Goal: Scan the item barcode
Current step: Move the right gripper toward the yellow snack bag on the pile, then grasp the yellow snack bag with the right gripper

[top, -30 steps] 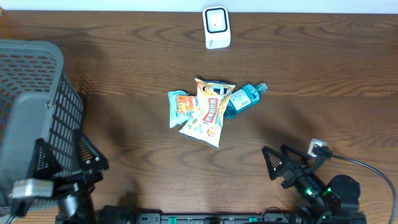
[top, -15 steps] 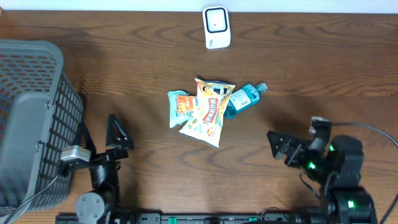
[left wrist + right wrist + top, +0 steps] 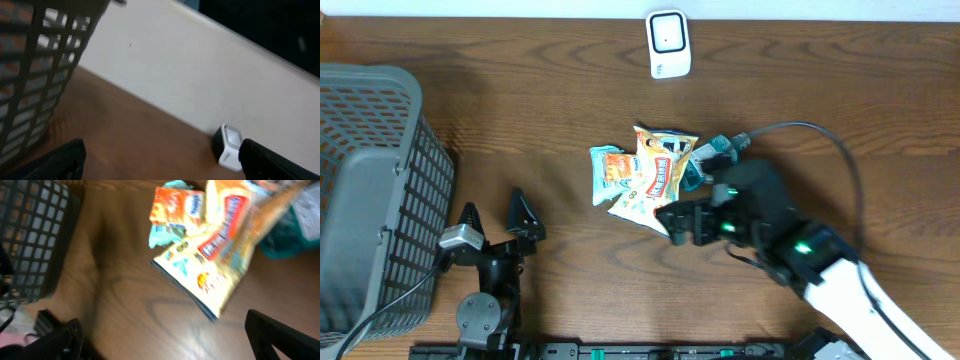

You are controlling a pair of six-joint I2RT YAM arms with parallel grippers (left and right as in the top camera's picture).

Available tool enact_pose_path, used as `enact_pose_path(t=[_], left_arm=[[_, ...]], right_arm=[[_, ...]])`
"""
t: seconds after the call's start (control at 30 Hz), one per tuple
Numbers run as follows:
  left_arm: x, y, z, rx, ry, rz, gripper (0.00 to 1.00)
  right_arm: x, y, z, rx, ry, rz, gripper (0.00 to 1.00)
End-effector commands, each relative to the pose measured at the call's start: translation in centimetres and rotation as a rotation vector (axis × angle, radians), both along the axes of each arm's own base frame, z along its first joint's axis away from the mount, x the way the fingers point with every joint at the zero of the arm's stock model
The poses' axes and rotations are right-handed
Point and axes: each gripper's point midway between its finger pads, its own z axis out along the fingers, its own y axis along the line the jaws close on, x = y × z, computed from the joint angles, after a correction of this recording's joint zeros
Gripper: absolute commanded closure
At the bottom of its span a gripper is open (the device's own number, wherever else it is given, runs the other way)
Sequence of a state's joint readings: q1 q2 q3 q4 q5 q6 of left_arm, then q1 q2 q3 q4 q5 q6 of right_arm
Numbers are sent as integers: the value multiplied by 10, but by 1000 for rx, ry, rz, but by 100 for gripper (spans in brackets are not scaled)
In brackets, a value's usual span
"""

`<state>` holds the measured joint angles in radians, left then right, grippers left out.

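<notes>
Snacks lie in the middle of the table in the overhead view. A yellow snack bag overlaps an orange packet, and a teal bottle touches the bag's right side. The scanner stands at the far edge, well apart, and the basket is at the left. The right gripper is at the bag's near corner; the left gripper is near the basket.

Left wrist view: jaws spread wide and empty, scanner ahead by the wall.

Right wrist view: jaws wide apart, nothing held; bag and packet blurred beyond.
</notes>
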<state>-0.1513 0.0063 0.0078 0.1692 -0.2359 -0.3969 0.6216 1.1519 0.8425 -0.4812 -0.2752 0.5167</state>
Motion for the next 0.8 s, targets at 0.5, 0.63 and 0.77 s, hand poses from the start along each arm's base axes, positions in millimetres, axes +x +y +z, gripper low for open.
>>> enact_pose_path(t=[0.5,0.63,0.77], left_arm=[[-2,0,-56,26,231,-5,2],[-1,-2,-56,26,233,-15,2],[-1,-2,-57,26,237,-15,2]], right_arm=[[77,27,-98,-157,191,-332,25],[81,30,-119,-161,224,-360,29],[81,23,-145,-211,261,-407,34]])
